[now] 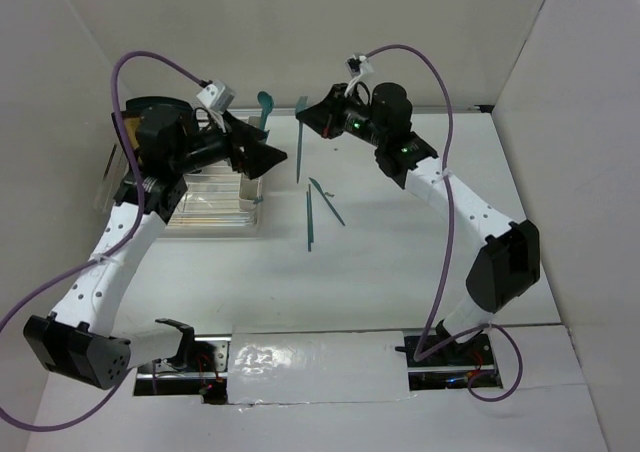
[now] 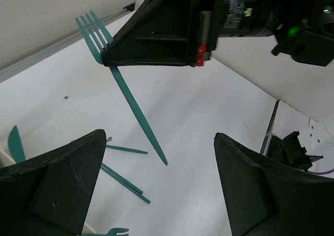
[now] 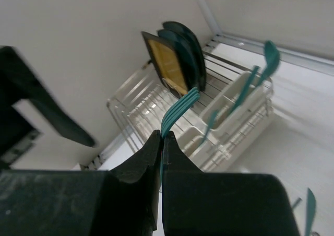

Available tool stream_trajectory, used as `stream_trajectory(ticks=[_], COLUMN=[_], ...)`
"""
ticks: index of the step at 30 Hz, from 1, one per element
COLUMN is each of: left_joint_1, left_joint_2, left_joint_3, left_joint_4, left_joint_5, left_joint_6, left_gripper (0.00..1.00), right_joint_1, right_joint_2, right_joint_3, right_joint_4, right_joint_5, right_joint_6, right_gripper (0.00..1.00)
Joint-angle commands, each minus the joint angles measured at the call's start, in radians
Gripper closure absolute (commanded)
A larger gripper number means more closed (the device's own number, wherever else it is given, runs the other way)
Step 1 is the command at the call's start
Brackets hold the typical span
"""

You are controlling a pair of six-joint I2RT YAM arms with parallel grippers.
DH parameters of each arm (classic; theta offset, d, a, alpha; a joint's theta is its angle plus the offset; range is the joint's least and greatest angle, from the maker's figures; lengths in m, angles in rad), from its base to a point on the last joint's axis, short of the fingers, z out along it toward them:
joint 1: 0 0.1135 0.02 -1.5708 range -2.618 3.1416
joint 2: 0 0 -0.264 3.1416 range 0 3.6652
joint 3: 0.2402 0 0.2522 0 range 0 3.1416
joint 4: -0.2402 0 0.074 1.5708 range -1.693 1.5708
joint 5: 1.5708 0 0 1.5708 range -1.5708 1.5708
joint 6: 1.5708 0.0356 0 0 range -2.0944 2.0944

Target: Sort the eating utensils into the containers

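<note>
Three utensils (image 1: 318, 210) loose on the desk (image 1: 400, 262), mid-frame in the overhead view, not yet sorted. Above them, right gripper (image 1: 318, 120) pinching a fork (image 1: 298, 162), handle hanging down toward the desk. Left gripper (image 1: 270, 155) hovering over the clear rack (image 1: 215, 217) at left. One spoon (image 1: 265, 102) standing upright just behind it.

From the left wrist: wide-open fingers (image 2: 57, 184) framing the bottom corners, holding nothing. Fork at upper left, gripped just below the tines, probably so the slim handle is free for the left gripper to take.

From the right wrist: clamped tight on the fork, tines poking out past the fingertips. Cream containers (image 3: 229, 97) right of centre inside the rack, spoon in one, bowl up. Yellow plate (image 3: 166, 63) on edge further up the rack. Next move, at a guess: hand the fork over to the left gripper.
</note>
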Motion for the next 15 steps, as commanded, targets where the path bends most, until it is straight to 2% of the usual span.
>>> stream_trajectory(ticks=[1, 8, 10, 11, 14, 15], left_joint_1=[-0.018, -0.058, -0.062, -0.061, -0.063, -0.063], left_joint_2=[0.042, 0.109, 0.138, 0.138, 0.158, 0.158], left_joint_3=[0.003, 0.041, 0.06, 0.067, 0.084, 0.09], left_joint_4=[0.076, 0.096, 0.108, 0.108, 0.112, 0.112], left_joint_5=[0.041, -0.039, -0.044, -0.044, -0.028, -0.028], left_joint_6=[0.008, 0.022, 0.022, 0.023, 0.026, 0.026], left_gripper=[0.03, 0.05, 0.16, 0.28, 0.44, 0.53], right_joint_1=[0.066, 0.14, 0.16, 0.162, 0.166, 0.166], right_joint_2=[-0.095, -0.112, -0.115, -0.115, -0.121, -0.12], right_joint_3=[0.041, 0.041, 0.03, 0.03, 0.021, 0.021], right_joint_4=[0.142, 0.151, 0.151, 0.142, 0.133, 0.133], right_joint_5=[0.018, 0.029, 0.029, 0.043, 0.052, 0.052], right_joint_6=[0.034, 0.045, 0.042, 0.037, 0.042, 0.039], right_gripper=[1.0, 1.0, 1.0, 1.0, 0.98, 0.98])
